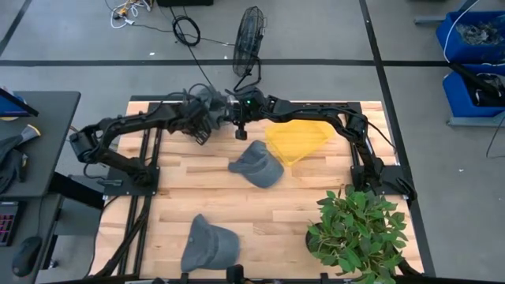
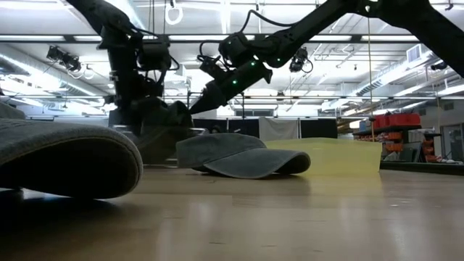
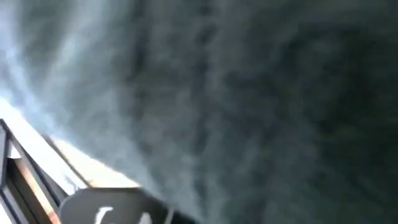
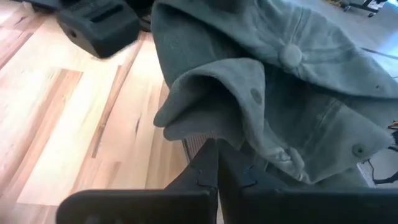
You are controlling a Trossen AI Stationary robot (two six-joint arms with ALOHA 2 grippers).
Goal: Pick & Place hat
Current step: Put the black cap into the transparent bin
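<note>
A grey cap (image 1: 207, 98) sits at the table's far edge between my two grippers. My right gripper (image 4: 213, 149) reaches across from the right and is shut on it; in the right wrist view the cap's crown and top button (image 4: 290, 55) lie just beyond the fingers. My left gripper (image 1: 197, 122) is right against the same cap, whose cloth (image 3: 217, 93) fills the left wrist view and hides the fingers. In the low view the cap (image 2: 156, 132) shows dark under the left arm. Whether it rests on the table does not show. My right gripper pinches a folded-over edge of the cap's rim (image 4: 205, 127) between its two shut fingers. It comes from the table's right, slanting down (image 2: 197, 104). The crown bulges beyond and above the fingers; the fold hides how many layers are caught.
A second grey cap (image 1: 256, 164) lies mid-table on its brim, and a third (image 1: 209, 244) lies at the near edge. A yellow container (image 1: 296, 138) stands right of centre, a potted plant (image 1: 359, 229) at the near right corner. Bare wood (image 1: 268, 213) lies between them.
</note>
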